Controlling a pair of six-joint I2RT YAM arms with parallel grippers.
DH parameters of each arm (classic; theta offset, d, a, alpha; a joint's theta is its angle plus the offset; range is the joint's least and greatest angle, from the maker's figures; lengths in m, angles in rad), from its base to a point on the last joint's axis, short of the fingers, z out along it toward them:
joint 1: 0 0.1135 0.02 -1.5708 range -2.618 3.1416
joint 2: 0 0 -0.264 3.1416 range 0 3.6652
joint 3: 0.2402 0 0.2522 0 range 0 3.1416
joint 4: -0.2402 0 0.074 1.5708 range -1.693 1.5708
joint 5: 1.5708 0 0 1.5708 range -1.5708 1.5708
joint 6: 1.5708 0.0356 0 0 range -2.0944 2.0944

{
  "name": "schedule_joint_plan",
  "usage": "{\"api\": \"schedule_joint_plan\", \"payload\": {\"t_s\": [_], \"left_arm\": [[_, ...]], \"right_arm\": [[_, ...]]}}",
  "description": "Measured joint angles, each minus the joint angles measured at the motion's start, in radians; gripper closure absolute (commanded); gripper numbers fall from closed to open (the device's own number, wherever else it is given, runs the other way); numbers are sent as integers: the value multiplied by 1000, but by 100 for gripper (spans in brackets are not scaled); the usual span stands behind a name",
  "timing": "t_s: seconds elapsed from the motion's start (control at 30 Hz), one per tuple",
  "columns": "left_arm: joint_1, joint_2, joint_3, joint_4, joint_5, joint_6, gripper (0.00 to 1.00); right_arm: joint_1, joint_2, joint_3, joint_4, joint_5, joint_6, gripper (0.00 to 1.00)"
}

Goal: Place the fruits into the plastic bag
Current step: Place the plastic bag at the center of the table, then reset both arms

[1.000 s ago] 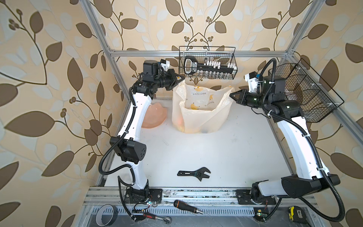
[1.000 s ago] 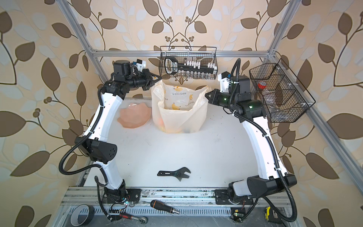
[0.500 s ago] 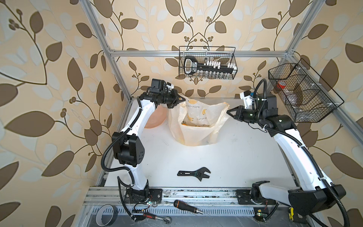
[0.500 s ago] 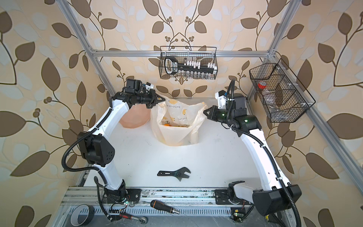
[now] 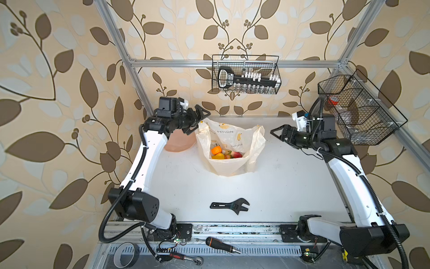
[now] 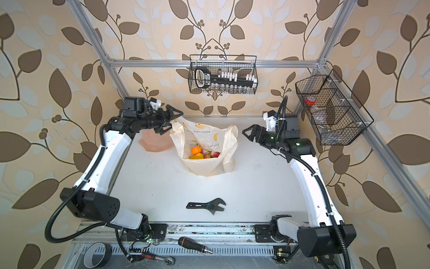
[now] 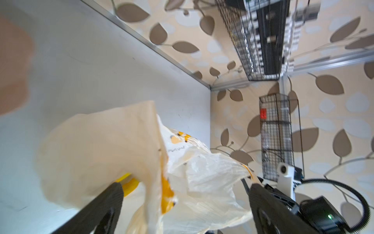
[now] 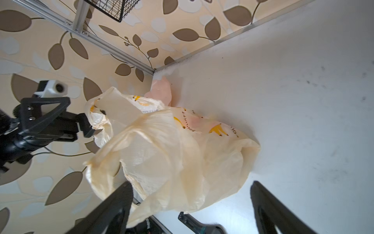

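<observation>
**Fruit sits in the bag as both tools stand wide open**

A thin, translucent cream plastic bag point(image 5: 229, 168) printed with yellow bananas stands slumped at the back middle of the white table point(image 5: 290, 186), its mouth gaping upward. The small toy fruits point(image 5: 223, 154) lie heaped at its bottom. An orange tangerine, a red piece and a yellow piece show through the opening in both top views.

The left tool point(image 5: 198, 122) hangs at the bag's left handle loop with its jaws spread. In the left wrist view the loose film drapes between them, pinched by neither. The right tool point(image 5: 278, 135) is also spread, a little apart from the right handle loop.

The bag looks feather-light, soft and slippery. It will likely crumple and sag under any push and hold no shape of its own. The load sits low, so a lift by one loop would probably tip it. The two handle loops, or the rim just below them, seem the best places to take hold. The fruits look small, hard and light, and the round ones are apt to roll.

Much is hidden. Only the top of the heap shows, so the fruit cannot be counted. The left arm covers part of a pink petal-shaped dish point(image 5: 179, 144) beside the bag, and its visible part shows no fruit. Both wrist views are blurred near the jaws, so it is uncertain whether the film touches the left tool.
</observation>
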Motion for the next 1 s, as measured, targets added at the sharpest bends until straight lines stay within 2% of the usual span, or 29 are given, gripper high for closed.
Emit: {"api": "schedule_joint_plan", "payload": {"t_s": [0.1, 0.2, 0.27, 0.37, 0.53, 0.67, 0.73, 0.87, 1.0], "left_arm": [[49, -93, -26, -85, -162, 11, 1], [72, -150, -47, -137, -298, 27, 1], [72, -172, -89, -128, -369, 46, 1], [76, -190, -232, -45, -432, 99, 1], [84, -130, -564, 230, -542, 223, 1], [110, -71, -731, 391, -599, 355, 1], [123, -89, -842, 547, -604, 442, 1], [128, -137, -1075, 861, -600, 555, 1], [128, -127, -1189, 1026, -557, 597, 1]], "right_arm": [[-84, -10, 31, -50, 21, -32, 0], [-111, -12, 56, -91, 86, -66, 0], [-120, -13, 50, -98, 132, -84, 0], [-137, -21, -30, -39, 232, -105, 0], [-150, -16, -347, 185, 393, -122, 0], [-164, 24, -571, 390, 532, -159, 0], [-174, 13, -686, 528, 587, -197, 0], [-179, -63, -917, 828, 637, -268, 0], [-129, -61, -1046, 1062, 642, -305, 0]]}}
